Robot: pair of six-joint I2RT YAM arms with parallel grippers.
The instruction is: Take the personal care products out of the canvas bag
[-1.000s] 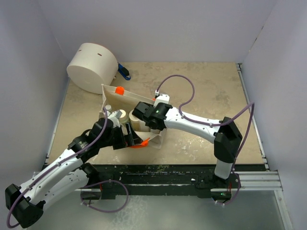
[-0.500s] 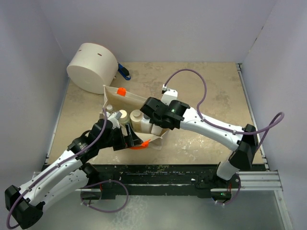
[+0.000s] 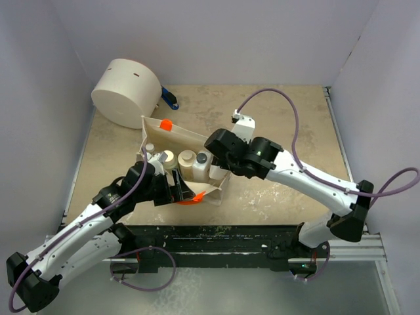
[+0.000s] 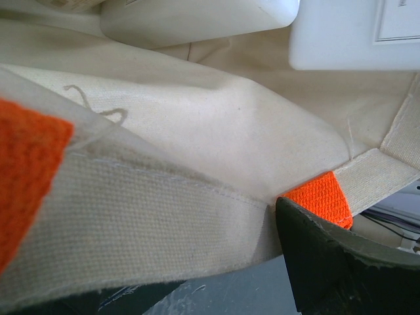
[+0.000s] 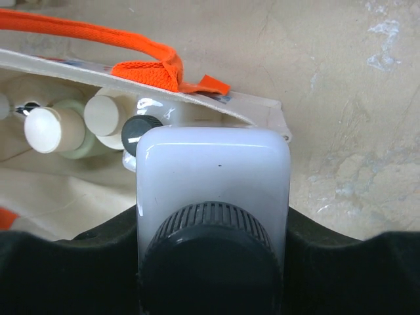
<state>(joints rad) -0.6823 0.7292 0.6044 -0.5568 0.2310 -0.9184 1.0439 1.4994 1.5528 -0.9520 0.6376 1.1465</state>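
Two grippers at one bag, only one with something clamped.
The right gripper [image 3: 222,154] is closed around a white square bottle [image 5: 213,170], dark cap facing the wrist camera, long axis running away from it towards the open canvas bag [image 3: 177,139] just beyond, where other bottles [image 5: 46,128] stand upright. The left gripper [image 3: 178,190] is open at the bag's near rim beside an orange strap [image 4: 315,200]. The bag rests on a mottled tan table [image 3: 289,125] between pale walls [image 3: 216,39].
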